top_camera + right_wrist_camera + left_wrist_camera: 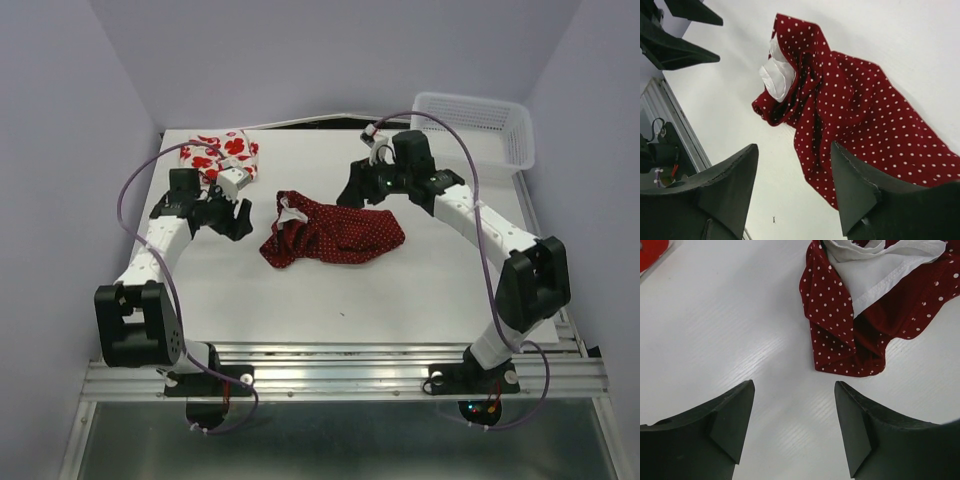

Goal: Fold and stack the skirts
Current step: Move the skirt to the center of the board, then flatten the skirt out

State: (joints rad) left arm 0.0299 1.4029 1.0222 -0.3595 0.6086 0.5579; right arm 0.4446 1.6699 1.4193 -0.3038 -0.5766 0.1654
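White and faintly ribbed, the table (350,290) is sitting between pale lilac walls, with a grooved metal rail (340,375) running along its near edge.

The left hand (794,384) is hovering low over bare tabletop. Its two black, wedge-shaped fingers are standing apart and gripping nothing. Just beyond its tips the dotted skirt (840,325) is lying, with a folded corner pointing toward the hand but not touching it.

The right hand (794,145) is hanging over the far side of the same skirt. It is likewise released, its matte black fingers spread, with cloth showing under the gap and none caught in it.

Between the two hands the dotted skirt is sprawling across the middle of the table in a wide, rumpled heap. It is soft dark red cloth sprinkled with tiny white dots, and smooth white lining (777,75) is spilling out at its left end.

The floral skirt (220,152), white with big red flowers, is lying folded at the far left corner. The left arm's wrist is covering its near edge in the top view.

A basket (470,140) of white plastic lattice, rectangular, is standing at the far right corner behind the right arm. Purple cables (125,195) are looping along both arms.
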